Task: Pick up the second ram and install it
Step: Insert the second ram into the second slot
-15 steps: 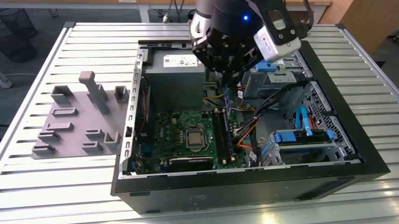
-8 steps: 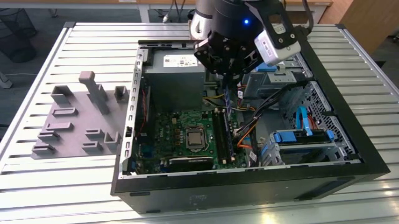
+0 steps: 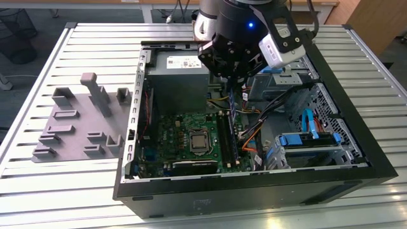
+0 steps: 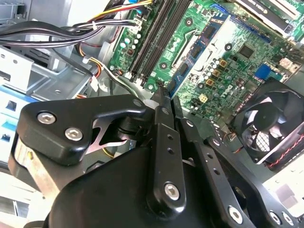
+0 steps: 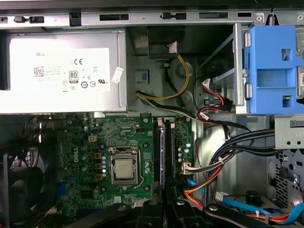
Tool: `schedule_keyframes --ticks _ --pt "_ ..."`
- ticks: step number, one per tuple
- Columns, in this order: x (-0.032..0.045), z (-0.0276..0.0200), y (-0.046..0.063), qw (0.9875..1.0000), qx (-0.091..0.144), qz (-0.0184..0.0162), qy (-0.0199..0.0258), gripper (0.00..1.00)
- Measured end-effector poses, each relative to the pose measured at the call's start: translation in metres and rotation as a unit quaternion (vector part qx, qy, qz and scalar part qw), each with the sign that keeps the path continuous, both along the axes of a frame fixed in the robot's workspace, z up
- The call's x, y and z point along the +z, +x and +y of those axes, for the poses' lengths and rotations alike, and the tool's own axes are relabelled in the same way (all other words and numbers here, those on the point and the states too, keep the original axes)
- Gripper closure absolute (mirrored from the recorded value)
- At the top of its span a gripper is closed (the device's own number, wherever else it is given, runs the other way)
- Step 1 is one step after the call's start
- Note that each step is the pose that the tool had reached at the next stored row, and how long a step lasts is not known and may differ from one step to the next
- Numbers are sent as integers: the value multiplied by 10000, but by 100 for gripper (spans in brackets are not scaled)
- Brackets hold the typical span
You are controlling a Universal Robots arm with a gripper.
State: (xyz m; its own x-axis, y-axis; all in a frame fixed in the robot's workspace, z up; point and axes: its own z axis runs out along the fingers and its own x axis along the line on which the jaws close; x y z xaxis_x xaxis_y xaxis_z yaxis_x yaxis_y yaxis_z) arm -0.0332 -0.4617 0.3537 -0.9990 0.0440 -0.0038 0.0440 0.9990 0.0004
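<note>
"Over the open computer case (image 3: 356, 119), what crowds the gripper (image 3: 234, 88)?"

"A grey power supply (image 5: 61, 71) on one side, a blue drive bracket (image 5: 273, 71) on the other. Bundled cables (image 5: 223, 161) run close beside the memory slots (image 5: 162, 147). A black fan (image 4: 266, 123) sits at the motherboard's (image 3: 184, 129) edge."

"And the second ram (image 3: 233, 102)?"

"It hangs as a thin, bluish-dark strip just under the fingers (image 4: 161, 123), which are pressed together on it. It is above the slots and not seated."

"Its direction?"

"Edge-on, with its long axis roughly along the slots' run. The grey holder tray (image 3: 70, 129) lies on the table, well apart, at the exterior view's left."
</note>
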Motion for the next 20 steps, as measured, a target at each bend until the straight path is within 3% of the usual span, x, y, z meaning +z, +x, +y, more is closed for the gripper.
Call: schedule_keyframes --ticks 11,16,20 --pt "-45 0 0 10000 -14 0 0 86" --pt "-108 -3 0 10000 -13 0 0 86" --pt "-174 -3 0 9999 117 1 0 86"
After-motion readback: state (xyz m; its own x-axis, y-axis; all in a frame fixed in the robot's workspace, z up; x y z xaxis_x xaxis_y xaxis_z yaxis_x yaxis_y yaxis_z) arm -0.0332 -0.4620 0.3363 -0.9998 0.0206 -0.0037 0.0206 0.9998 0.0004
